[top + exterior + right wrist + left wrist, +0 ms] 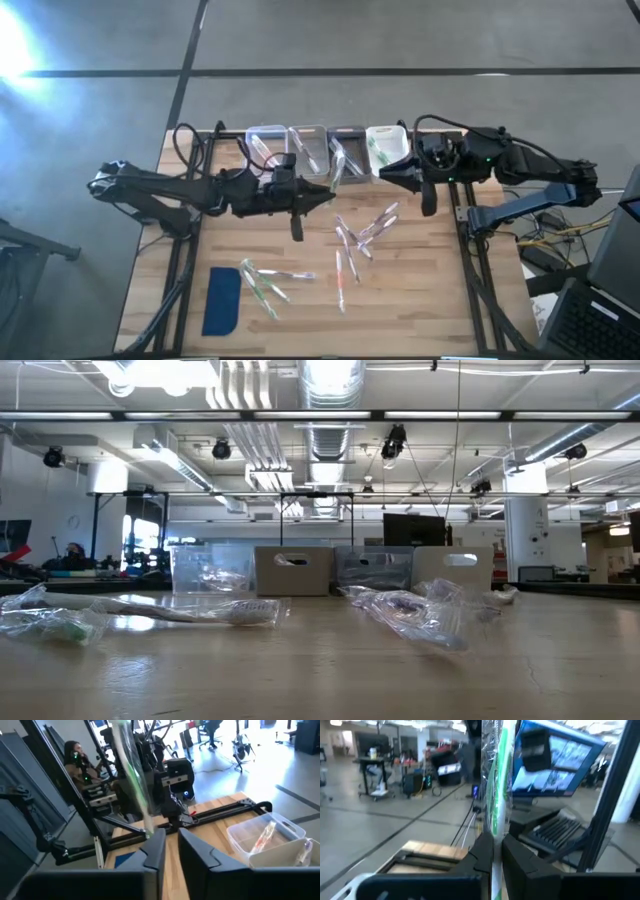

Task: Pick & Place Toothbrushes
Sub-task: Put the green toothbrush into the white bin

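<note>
One wrapped toothbrush (496, 795) is pinched upright in the left pincer, for dropping into the far bins (330, 140).

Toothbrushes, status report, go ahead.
Left gripper shut on a green wrapped toothbrush, raised near the bins. Right gripper by the white bin, nothing between its fingers. Loose toothbrushes remain on table. Nothing blocking.

My table (420, 300) is light brown wood. My pad (222, 300) is dark blue. My brush (496, 795) has a green stripe.
</note>
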Action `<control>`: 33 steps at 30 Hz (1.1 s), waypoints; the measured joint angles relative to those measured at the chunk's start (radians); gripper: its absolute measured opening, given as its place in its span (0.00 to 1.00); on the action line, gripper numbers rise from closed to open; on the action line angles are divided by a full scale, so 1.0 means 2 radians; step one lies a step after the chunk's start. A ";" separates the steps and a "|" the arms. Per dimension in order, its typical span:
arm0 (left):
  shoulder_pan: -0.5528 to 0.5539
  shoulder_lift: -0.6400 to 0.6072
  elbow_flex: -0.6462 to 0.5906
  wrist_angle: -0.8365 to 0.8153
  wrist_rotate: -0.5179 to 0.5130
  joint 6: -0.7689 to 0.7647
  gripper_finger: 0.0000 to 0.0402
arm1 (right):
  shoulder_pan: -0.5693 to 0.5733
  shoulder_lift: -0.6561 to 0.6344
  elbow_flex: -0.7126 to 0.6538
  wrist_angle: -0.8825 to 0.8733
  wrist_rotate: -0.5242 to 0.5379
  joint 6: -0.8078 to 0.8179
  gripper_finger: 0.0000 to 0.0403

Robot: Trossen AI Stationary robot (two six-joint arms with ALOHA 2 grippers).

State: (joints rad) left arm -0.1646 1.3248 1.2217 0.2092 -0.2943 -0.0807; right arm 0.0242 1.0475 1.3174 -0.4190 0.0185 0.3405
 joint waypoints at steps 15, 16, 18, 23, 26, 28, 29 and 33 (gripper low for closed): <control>0.014 0.011 0.000 0.057 0.030 0.003 0.06 | 0.001 0.076 0.031 0.077 -0.003 -0.056 0.45; 0.014 0.011 0.000 0.057 0.030 0.003 0.06 | 0.001 0.081 0.033 0.083 -0.008 -0.057 0.46; 0.016 0.011 0.000 0.058 0.031 0.003 0.06 | 0.001 0.089 0.038 0.099 -0.019 -0.056 0.47; 0.023 0.011 0.001 0.070 0.036 0.009 0.06 | 0.001 0.114 0.057 0.103 -0.024 -0.058 0.47; 0.024 0.011 0.001 0.070 0.037 0.018 0.06 | 0.001 0.132 0.069 0.118 -0.031 -0.058 0.45; 0.025 0.011 0.001 0.070 0.037 0.018 0.06 | 0.001 0.144 0.078 0.122 -0.039 -0.061 0.44; 0.025 0.011 0.001 0.070 0.037 0.018 0.06 | 0.001 0.149 0.083 0.122 -0.040 -0.065 0.43; 0.026 0.011 0.001 0.070 0.037 0.020 0.06 | 0.001 0.168 0.098 0.121 -0.040 -0.074 0.41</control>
State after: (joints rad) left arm -0.1131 1.3460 1.2228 0.3494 -0.2199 -0.0416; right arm 0.0264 1.3845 1.5142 -0.1768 -0.0622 0.1918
